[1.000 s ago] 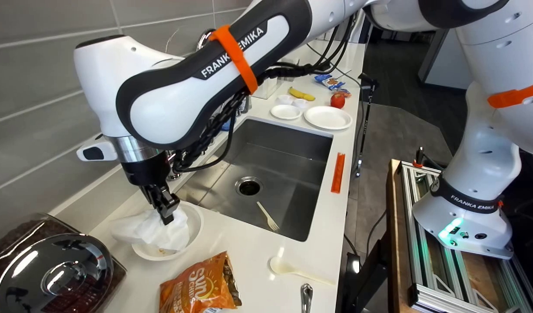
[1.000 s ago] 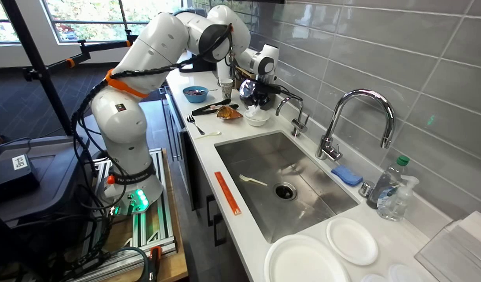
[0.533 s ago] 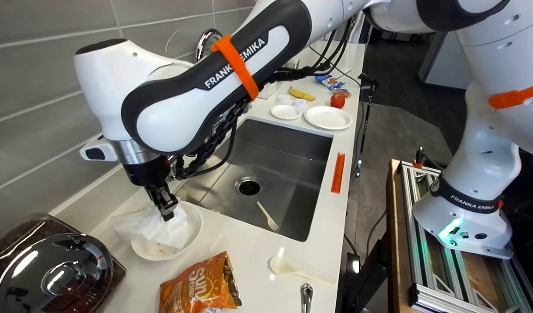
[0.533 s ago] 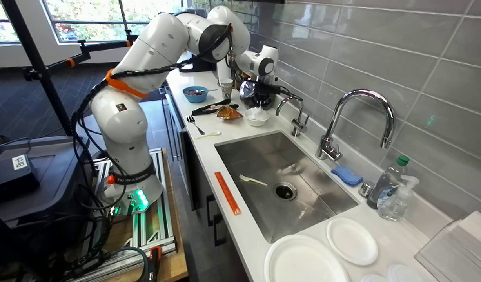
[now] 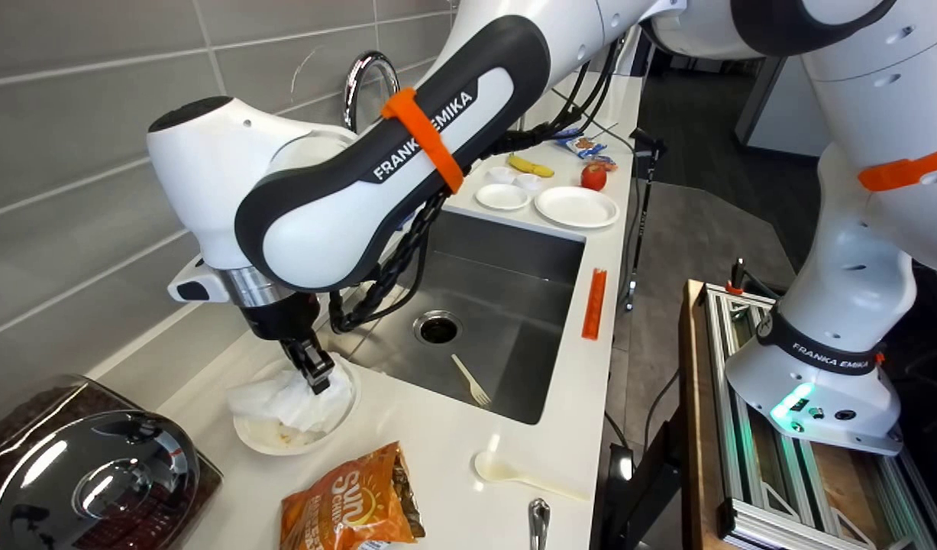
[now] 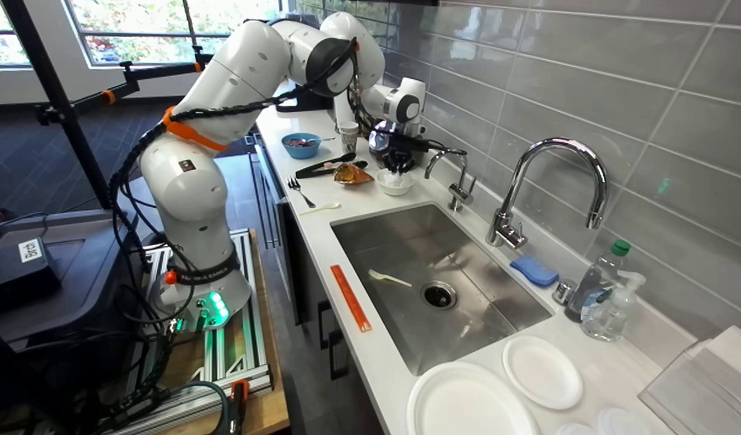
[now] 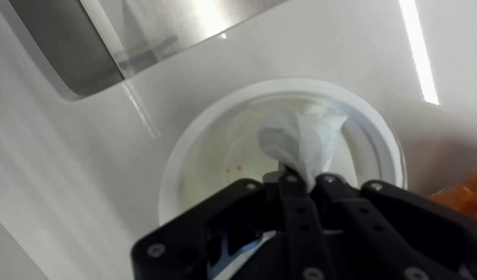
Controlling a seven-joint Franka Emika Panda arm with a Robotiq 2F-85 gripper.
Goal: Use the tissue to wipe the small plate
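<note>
The small plate [image 5: 266, 439] is a round white shallow dish with a raised rim on the counter beside the sink. It also shows in an exterior view [image 6: 394, 189] and in the wrist view [image 7: 207, 163]. Orange crumbs [image 7: 239, 168] lie on its bottom. My gripper [image 5: 318, 384] is over the plate, pointing down at a tilt. In the wrist view my gripper [image 7: 308, 182] is shut on the white crumpled tissue [image 7: 300, 136]. The tissue [image 5: 292, 405] hangs from the fingertips into the plate, its left end near the rim. Whether it presses on the bottom is hard to tell.
An orange snack bag [image 5: 346, 500] lies in front of the plate. A dark jar with a shiny round lid [image 5: 94, 489] stands to the left. The sink [image 5: 483, 298] with a pale fork [image 5: 470, 380] is to the right. A small tap [image 6: 461, 193] stands behind.
My gripper has moved right and slightly down in an exterior view, dragging the tissue with it. The tissue's left end has drawn in toward the plate. The grip stays shut.
</note>
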